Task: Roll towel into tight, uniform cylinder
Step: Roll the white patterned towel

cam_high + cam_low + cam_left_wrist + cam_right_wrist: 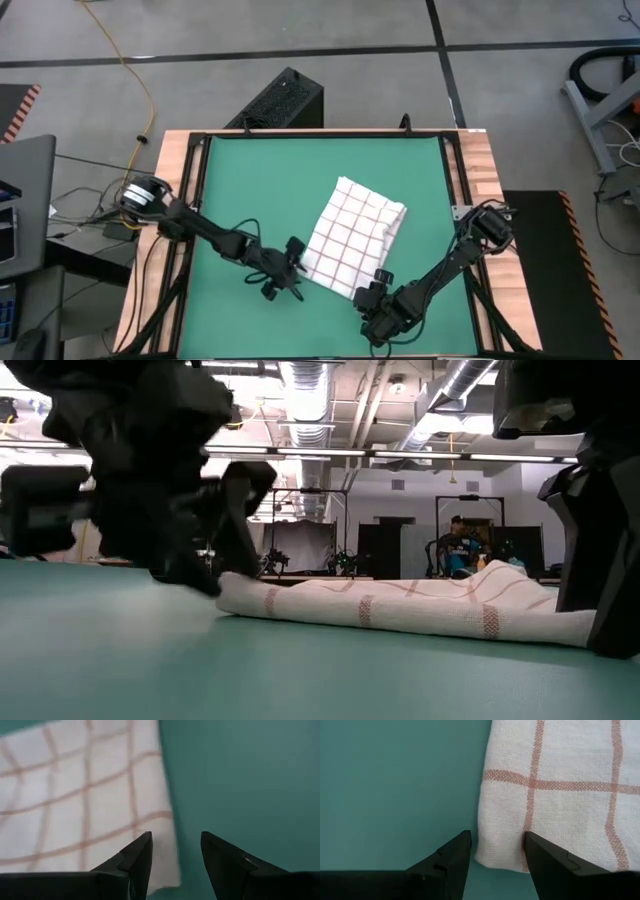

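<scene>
While lying folded, checked towel (354,236) sits askew.

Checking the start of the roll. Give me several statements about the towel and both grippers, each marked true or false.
1. The towel lies on the green mat. True.
2. The left gripper is clamped shut on the towel. False: its fingers are open, at the towel's corner.
3. The right gripper is open at another towel corner. True.
4. The towel is already rolled into a cylinder. False: it lies mostly flat, folded.
5. Both grippers are at the towel's near edge. True.
</scene>
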Tool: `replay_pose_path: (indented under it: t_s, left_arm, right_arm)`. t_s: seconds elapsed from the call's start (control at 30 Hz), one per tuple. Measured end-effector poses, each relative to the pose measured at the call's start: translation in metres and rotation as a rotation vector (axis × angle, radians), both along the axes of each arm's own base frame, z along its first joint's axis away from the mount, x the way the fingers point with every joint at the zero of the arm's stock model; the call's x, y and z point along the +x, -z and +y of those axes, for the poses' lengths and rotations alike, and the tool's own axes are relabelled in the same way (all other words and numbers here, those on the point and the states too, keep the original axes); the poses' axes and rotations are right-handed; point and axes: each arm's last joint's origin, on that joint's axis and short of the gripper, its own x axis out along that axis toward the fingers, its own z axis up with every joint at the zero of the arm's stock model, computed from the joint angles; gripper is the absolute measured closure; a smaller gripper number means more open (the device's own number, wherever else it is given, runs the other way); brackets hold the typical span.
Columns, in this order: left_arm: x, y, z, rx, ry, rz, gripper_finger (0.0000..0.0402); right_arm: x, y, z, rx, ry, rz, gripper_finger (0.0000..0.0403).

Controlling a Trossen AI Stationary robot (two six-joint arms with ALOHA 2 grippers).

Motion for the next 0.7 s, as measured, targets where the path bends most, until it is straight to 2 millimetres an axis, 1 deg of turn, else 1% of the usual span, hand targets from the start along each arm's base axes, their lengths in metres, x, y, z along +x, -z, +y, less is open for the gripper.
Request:
replay_pose_path:
  t_s: [0.07, 0.13, 0.23, 0.37, 0.47, 0.57, 0.7]
  left_arm:
    - [0.003, 0.007, -0.002, 0.013, 0.009, 0.044, 0.0242]
    - [0.006, 0.012, -0.004, 0.035, -0.021, 0.056, 0.0242]
    - [0.010, 0.012, -0.003, 0.064, -0.100, 0.037, 0.0242]
    - [0.016, 0.006, 0.000, 0.097, -0.171, 0.009, 0.0242]
    - [0.018, 0.000, -0.002, 0.087, -0.168, 0.010, 0.0242]
    - [0.015, 0.007, -0.001, 0.088, -0.129, 0.086, 0.0242]
    - [0.015, 0.008, 0.001, 0.062, -0.165, 0.118, 0.0242]
  right_arm:
    - [-0.001, 0.000, 0.001, 0.001, -0.003, 0.002, 0.0195]
    - [-0.001, 0.000, 0.001, -0.001, -0.004, 0.001, 0.0195]
    - [-0.001, 0.000, 0.001, -0.008, -0.002, -0.008, 0.0196]
    - [-0.001, 0.001, 0.001, -0.008, -0.002, -0.011, 0.0196]
    - [-0.001, 0.001, 0.001, -0.011, -0.003, -0.010, 0.0196]
    - [-0.001, 0.001, 0.001, -0.013, -0.002, -0.008, 0.0196]
    - [-0.002, 0.001, 0.000, -0.018, 0.002, -0.002, 0.0203]
